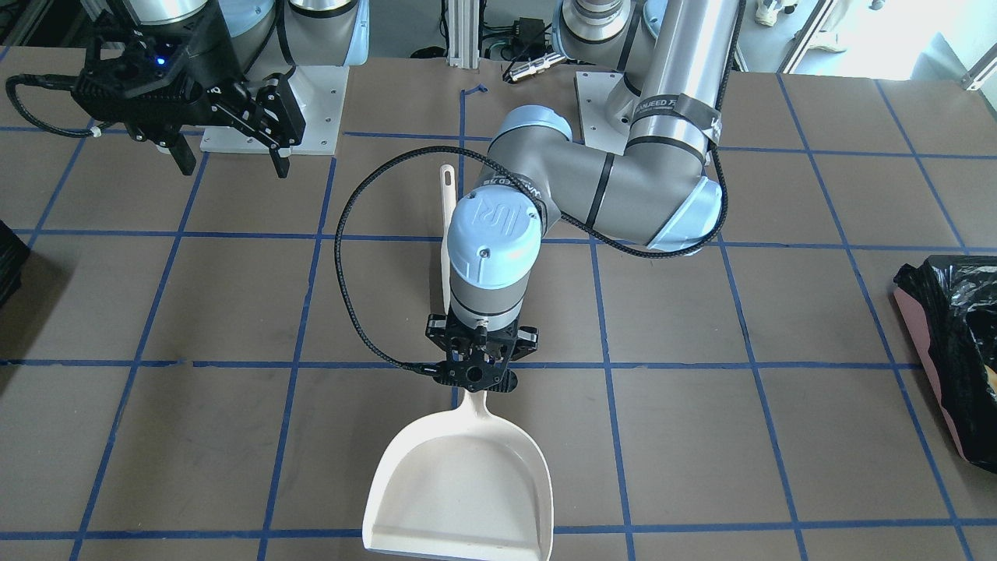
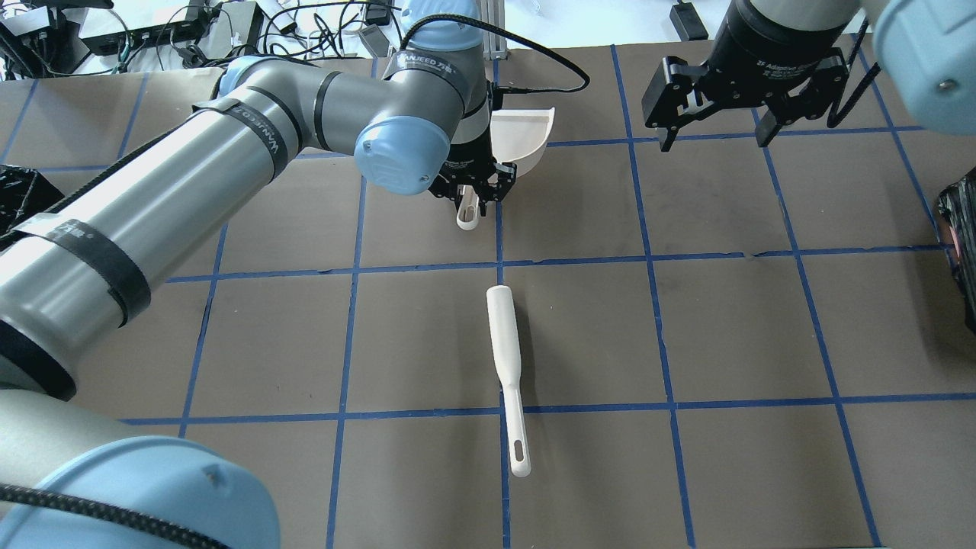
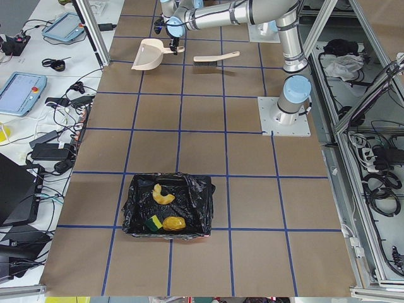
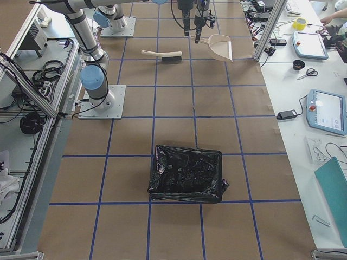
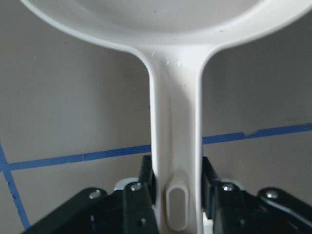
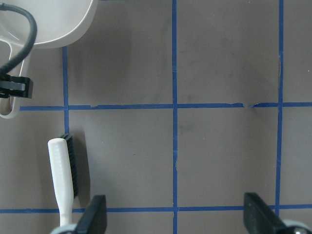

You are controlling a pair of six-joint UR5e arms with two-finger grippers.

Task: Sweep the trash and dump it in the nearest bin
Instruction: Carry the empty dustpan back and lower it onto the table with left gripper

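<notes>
The salmon-pink bin (image 3: pixel 203 235) lined with a black bag sits near the table's left end. In it lie the three trash pieces: the squash slice (image 3: pixel 163 196), the yellow-green sponge block (image 3: pixel 153 223) and the orange-brown lump (image 3: pixel 173 223). My left gripper (image 1: pixel 477 382) is shut on the handle (image 5: pixel 175 122) of the white dustpan (image 1: pixel 459 483), which is empty and low over the table. My right gripper (image 2: pixel 713 141) is open and empty, raised above the table. The white brush (image 2: pixel 507 358) lies loose on the table between the arms.
The bin's edge also shows at the side of the front-facing view (image 1: pixel 954 343). A second black-lined container (image 4: pixel 187 173) stands toward the table's right end. Blue tape lines grid the brown table (image 2: pixel 686 328). A black cable (image 1: pixel 343 257) loops beside the left wrist.
</notes>
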